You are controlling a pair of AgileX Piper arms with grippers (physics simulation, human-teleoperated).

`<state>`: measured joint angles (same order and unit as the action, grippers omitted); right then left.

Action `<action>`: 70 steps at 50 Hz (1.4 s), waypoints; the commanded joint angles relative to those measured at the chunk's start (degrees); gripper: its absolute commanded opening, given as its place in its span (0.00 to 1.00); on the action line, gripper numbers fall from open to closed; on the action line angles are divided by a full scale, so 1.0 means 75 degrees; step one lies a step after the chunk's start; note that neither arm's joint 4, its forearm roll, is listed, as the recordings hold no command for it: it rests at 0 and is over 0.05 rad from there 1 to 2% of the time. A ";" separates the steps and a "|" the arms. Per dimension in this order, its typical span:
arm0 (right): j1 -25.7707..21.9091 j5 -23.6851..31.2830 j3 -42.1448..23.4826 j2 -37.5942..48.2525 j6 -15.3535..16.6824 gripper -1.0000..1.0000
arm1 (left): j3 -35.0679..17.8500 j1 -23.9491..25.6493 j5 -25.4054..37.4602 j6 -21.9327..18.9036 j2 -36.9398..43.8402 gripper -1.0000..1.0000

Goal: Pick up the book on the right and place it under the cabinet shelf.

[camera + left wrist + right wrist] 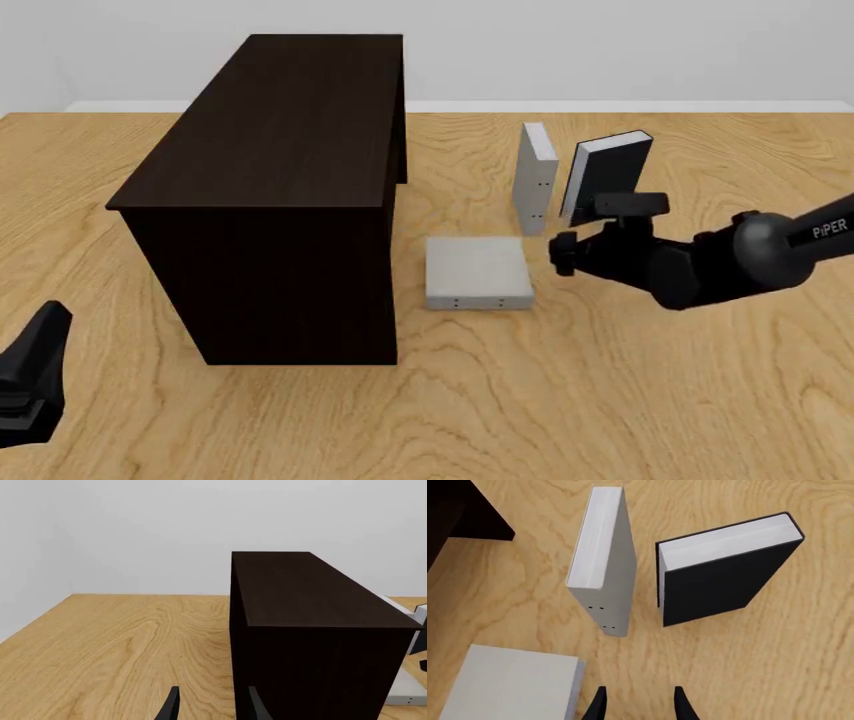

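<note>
The book (478, 272), pale grey with tiny dots on its spine, lies flat on the table just right of the cabinet shelf (287, 150), a big dark brown box. In the right wrist view the book (507, 685) sits beside my right gripper (637, 702), which is open and holds nothing. In the front view the right gripper (563, 252) hovers just right of the book and in front of two upright books. My left gripper (51, 318) is open low at the near left, with the cabinet shelf (313, 630) close ahead of it (212, 705).
A second grey book (537, 178) stands upright behind the flat one, and a black-covered book with white pages (603, 172) stands to its right; both appear in the right wrist view, the grey one (610, 565) and the black one (720, 575). The wooden table (641, 400) ends at a white wall.
</note>
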<state>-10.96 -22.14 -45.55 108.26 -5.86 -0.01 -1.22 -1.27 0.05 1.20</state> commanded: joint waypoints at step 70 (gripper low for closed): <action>-0.2083 0.0798 -0.1805 0.1310 -0.0813 1.00 | 0.0000 0.0143 0.0049 -0.0005 0.0004 1.00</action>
<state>-22.11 -15.62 -55.66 115.98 1.78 -0.01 -1.11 -0.77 0.00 0.64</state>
